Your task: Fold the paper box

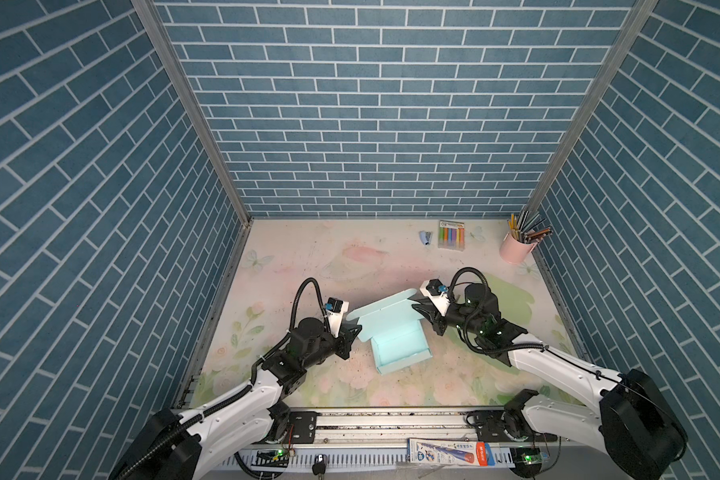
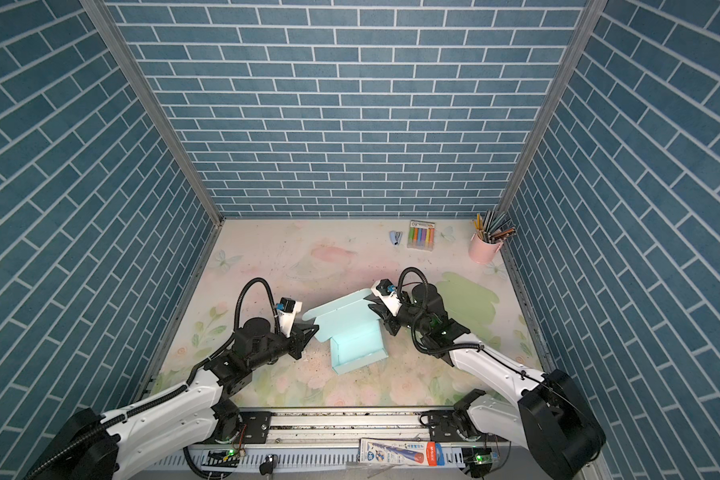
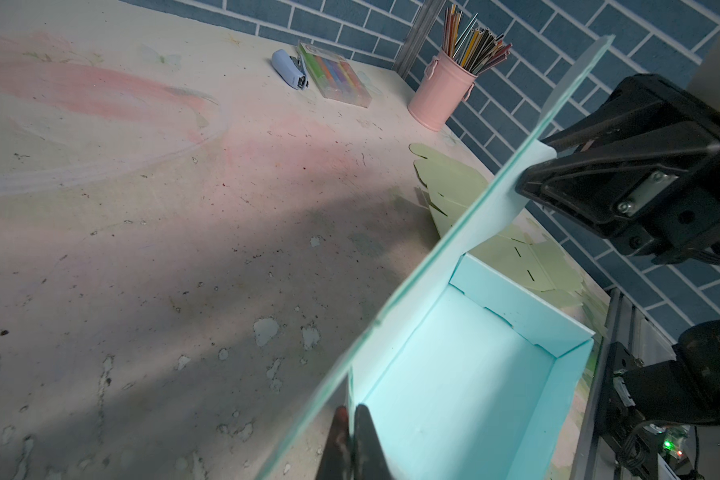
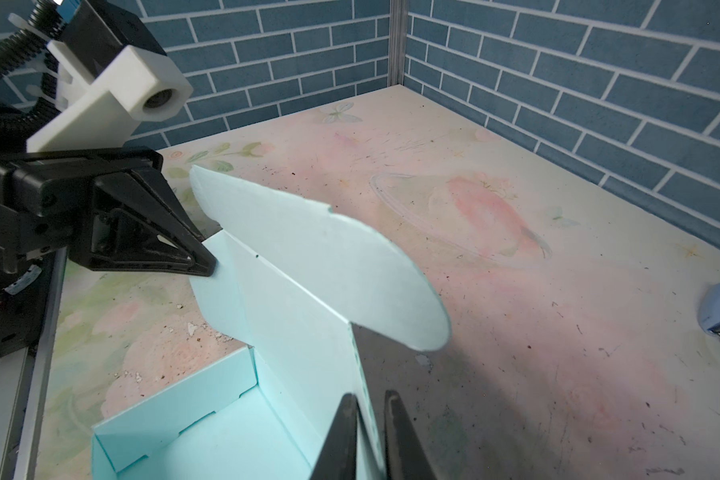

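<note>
A light turquoise paper box [image 1: 398, 347], partly folded, sits on the floral-printed table [image 1: 300, 266] in its near middle, between the two arms. Its open tray faces up toward the near edge. Its lid panel stands tilted up from the tray's far side, with a rounded flap along its upper edge.

The left gripper [image 1: 359, 331] is at the lid's left end. Its tip touches the small side flap there, and its black fingers [image 3: 366, 440] are pressed together. In the left wrist view a thin strip of the flap runs down between them, so it appears to be pinching the box.

The right gripper [image 1: 415, 307] meets the lid's right end, just beside the tray's far right corner. In the right wrist view its fingers [image 4: 346, 432] stand slightly apart, with the lid's edge passing between them and a dark gap along one side, so the paper is straddled loosely rather than clamped.

Well apart from the box, along the table's far edge, lie a small blue stapler [image 1: 425, 237], a clear pack of coloured markers [image 1: 452, 235] and a pink metal cup of pencils [image 1: 515, 249]. A flat pale green cardboard cut-out [image 3: 454, 183] lies on the table behind the right gripper.
</note>
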